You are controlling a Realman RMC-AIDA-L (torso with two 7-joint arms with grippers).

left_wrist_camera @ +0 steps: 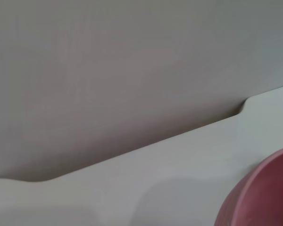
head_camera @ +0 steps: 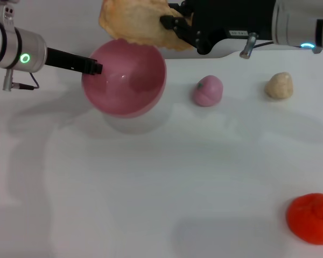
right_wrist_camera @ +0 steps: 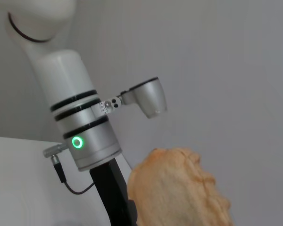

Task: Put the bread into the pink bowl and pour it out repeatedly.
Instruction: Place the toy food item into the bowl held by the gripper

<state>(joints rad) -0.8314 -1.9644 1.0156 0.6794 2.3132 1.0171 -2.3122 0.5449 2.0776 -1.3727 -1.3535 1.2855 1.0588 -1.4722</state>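
The pink bowl point(head_camera: 125, 78) is lifted and tipped toward me at the table's far left, and my left gripper point(head_camera: 95, 68) is shut on its left rim. A slice of the bowl point(left_wrist_camera: 262, 195) also shows in the left wrist view. The bread point(head_camera: 137, 22), tan with ridged edges, hangs in the air just above and behind the bowl. My right gripper point(head_camera: 177, 27) is shut on its right end. In the right wrist view the bread point(right_wrist_camera: 179, 193) fills the lower middle, with the left arm point(right_wrist_camera: 82, 132) beyond it.
A small pink peach toy point(head_camera: 207, 90) lies right of the bowl. A beige rounded lump point(head_camera: 279, 85) sits farther right. An orange-red round thing point(head_camera: 312, 217) rests at the near right edge. The white table point(head_camera: 151, 183) stretches in front.
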